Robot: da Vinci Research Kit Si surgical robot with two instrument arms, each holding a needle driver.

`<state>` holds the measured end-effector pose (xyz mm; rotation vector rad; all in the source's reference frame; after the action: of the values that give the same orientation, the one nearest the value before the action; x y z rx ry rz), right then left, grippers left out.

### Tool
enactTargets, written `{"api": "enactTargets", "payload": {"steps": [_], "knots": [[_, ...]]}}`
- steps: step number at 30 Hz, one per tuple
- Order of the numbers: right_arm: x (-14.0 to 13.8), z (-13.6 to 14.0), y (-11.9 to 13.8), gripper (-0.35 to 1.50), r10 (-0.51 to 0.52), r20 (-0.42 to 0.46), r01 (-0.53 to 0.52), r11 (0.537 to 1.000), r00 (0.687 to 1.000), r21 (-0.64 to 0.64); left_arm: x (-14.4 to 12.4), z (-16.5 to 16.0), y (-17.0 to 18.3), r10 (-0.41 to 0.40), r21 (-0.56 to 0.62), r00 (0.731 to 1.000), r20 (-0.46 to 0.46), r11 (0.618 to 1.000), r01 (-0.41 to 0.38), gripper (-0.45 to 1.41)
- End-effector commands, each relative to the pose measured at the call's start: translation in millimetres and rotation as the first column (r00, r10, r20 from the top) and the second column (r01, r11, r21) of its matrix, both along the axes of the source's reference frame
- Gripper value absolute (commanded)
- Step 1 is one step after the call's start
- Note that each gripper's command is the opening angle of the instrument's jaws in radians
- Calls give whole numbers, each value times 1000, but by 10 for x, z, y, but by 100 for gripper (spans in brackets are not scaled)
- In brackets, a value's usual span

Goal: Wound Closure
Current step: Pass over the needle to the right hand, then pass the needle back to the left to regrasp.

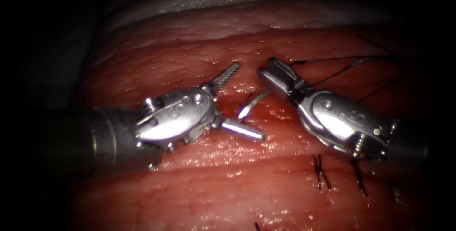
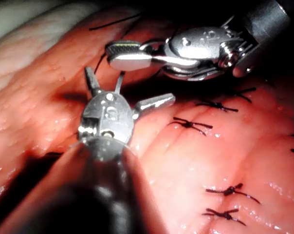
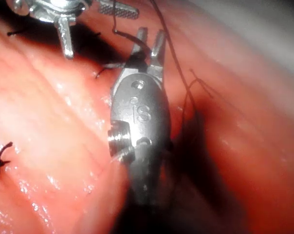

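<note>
A thin, curved steel needle (image 1: 253, 104) sits above the glistening red pork-belly tissue (image 1: 266, 197), its free end reaching into the gap between the two tools, with the right one holding it. The left arm's silver needle driver (image 1: 240, 100) has its jaws spread wide around the needle and grips nothing, while the right arm's silver needle driver (image 1: 273, 72) has its jaws closed on the needle, slightly parted by it, with fine black thread (image 1: 332, 61) trailing back beside them. The needle could turn in the right tool's grip if a left jaw nudges it, and the loose thread might snag on the right tool, as I judge it.

My left tool (image 1: 240, 102) jaws gape wide, pointing toward 2 and 4 o'clock; right tool (image 1: 274, 72) aims to 10 o'clock, jaws slightly parted.
</note>
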<state>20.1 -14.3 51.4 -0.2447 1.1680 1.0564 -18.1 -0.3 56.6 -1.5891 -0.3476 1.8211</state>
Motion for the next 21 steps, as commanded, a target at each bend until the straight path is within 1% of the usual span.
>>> {"api": "enactTargets", "payload": {"steps": [1,2,5,6,9,11,12,13,16,20,21], "knots": [[5,4,-3,-35,-14,-2,14,1000,1000,-3,-3,7,2,-2,17,1000,7,1000,2,110],[6,2,-4,-35,-32,-5,32,999,999,-4,-2,12,4,2,48,1000,14,999,-3,103],[9,-3,-7,-35,-58,-1,58,998,998,-24,-3,20,7,28,101,1000,8,994,-29,93],[10,-4,-7,-35,-63,-2,63,998,998,-28,-4,24,8,39,130,999,7,991,-40,81],[14,-8,-8,-35,-80,2,80,996,997,-46,-7,34,11,87,154,996,-12,985,-84,49],[18,-9,-9,-35,-97,9,97,993,995,-64,-12,41,11,130,174,991,-29,977,-123,37],[19,-9,-8,-35,-101,16,102,992,995,-72,-14,44,9,158,188,987,-36,971,-149,34],[20,-9,-8,-35,-111,17,112,990,994,-81,-17,48,6,214,205,975,-54,958,-199,32],[20,-10,-8,-35,-121,17,122,989,993,-89,-18,50,1,290,233,954,-72,935,-267,32],[20,-10,-8,-35,-129,26,131,987,991,-93,-16,48,-2,353,252,932,-82,912,-323,29],[21,-11,-9,-35,-135,31,137,986,990,-93,-15,47,-2,357,253,931,-82,911,-327,29]]}}
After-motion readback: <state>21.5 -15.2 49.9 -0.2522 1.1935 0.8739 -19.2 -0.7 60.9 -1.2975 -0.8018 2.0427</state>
